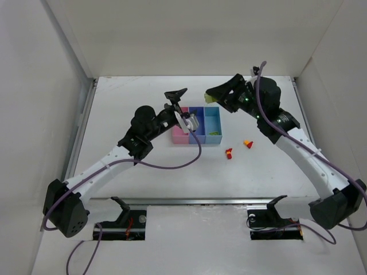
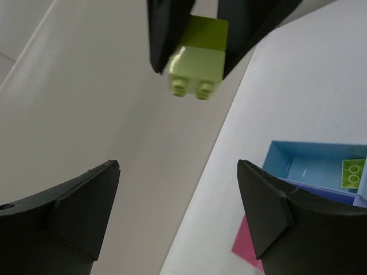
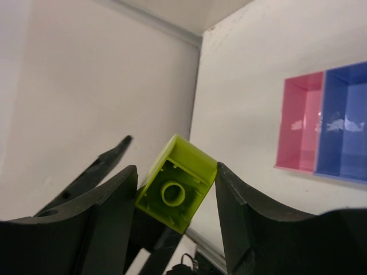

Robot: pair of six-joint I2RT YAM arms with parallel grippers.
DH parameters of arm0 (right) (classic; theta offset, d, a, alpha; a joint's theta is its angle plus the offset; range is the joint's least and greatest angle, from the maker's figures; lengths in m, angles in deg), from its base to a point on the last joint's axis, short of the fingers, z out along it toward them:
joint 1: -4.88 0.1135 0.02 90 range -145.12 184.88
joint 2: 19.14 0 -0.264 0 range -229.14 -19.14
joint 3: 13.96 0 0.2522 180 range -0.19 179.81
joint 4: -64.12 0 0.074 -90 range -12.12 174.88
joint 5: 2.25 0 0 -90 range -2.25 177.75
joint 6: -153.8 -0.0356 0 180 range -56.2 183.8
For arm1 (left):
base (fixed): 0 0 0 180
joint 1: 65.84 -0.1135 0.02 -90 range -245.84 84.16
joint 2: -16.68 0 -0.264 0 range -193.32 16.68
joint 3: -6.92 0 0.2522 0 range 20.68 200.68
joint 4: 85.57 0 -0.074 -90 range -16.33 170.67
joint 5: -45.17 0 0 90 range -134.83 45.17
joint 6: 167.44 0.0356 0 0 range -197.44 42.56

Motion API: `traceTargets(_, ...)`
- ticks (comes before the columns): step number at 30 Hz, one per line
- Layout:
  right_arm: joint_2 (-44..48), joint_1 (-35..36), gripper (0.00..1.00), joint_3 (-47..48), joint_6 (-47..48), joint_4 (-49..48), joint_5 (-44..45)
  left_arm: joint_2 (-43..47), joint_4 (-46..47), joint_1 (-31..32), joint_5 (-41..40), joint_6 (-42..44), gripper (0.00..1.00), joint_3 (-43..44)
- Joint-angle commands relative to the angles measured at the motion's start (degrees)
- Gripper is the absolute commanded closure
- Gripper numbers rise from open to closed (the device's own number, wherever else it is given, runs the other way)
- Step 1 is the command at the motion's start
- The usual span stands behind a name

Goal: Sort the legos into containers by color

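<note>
Right claw: your right gripper [image 3: 176, 172] is pinching a yellow-green brick [image 3: 178, 184] by two opposite side walls. The brick sits tilted, with its hollow underside facing the wrist camera.
Why that grip: the flat walls give both pads a full face, and the studs and the underside stay clear for a clean hand-over.
Brick position: from above, the brick [image 1: 213, 93] hangs in the air at 12 o'clock from the light blue bin [image 1: 213, 117], just past its far rim and not yet over the opening.
Left claw: your left gripper [image 2: 178, 166] is spread wide with nothing between the fingers. It sits at about 11 o'clock from the pink bin [image 1: 179, 136] and looks straight at the held brick [image 2: 198, 57].
Why it waits there: this may be a hand-over pose or just parking, and you cannot tell which from here.
Bins: pink, then the medium blue bin [image 1: 196, 117], then light blue, joined in a row running from 9 to 3 o'clock.
Sorted so far: a second yellow-green brick [image 2: 353, 172] lies in the light blue bin, so the held one most likely belongs there too.
Loose bricks: one red and orange-yellow piece [image 1: 229, 153] and another [image 1: 248, 143] rest on the table [image 1: 143, 189], at about 4 o'clock from the bins and near each other.
Your next move: bring the right wrist toward 9 o'clock until the brick is between the open left fingers, let them close on it, then release.
Watch for: the two claws are close together, so keep the left one lined up with the brick as they meet.
</note>
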Motion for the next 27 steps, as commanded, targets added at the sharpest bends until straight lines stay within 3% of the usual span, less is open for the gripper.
traceTargets(1, 3.99, 1.32, 1.0, 0.96, -3.1, -4.52, 2.53, 0.75, 5.26, 0.85, 4.78, 3.69, 0.18, -0.52)
traceTargets(6, 3.99, 2.03, 1.0, 0.96, -3.11, -4.52, 2.53, -0.48, 5.26, 1.47, 6.02, 1.85, 0.11, 1.32)
traceTargets(8, 3.99, 2.64, 1.0, 0.96, -3.11, -4.52, 3.15, -1.0, 5.26, 1.99, 6.02, 0.45, 0.02, 2.9)
traceTargets(16, 3.99, 4.48, 1.0, 0.96, -2.58, -4.52, 4.2, -1.54, 7.79, 1.99, 4.88, -0.79, 0.02, 4.58)
traceTargets(20, 3.99, 5.01, 1.0, 0.25, -2.05, -4.52, 5.26, -1.54, 8.51, 1.99, 4.87, -0.09, 0.1, 5.1)
traceTargets(23, 3.99, 5.54, 1.0, 0.25, -2.05, -4.52, 5.26, -1.54, 9.04, 1.99, 5.58, 0.44, 0.22, 5.63)
traceTargets(27, 3.46, 6.16, 1.0, 0.25, -0.91, -4.52, 5.26, -2.06, 9.04, 1.99, 6.63, -0.27, 0.23, 6.16)
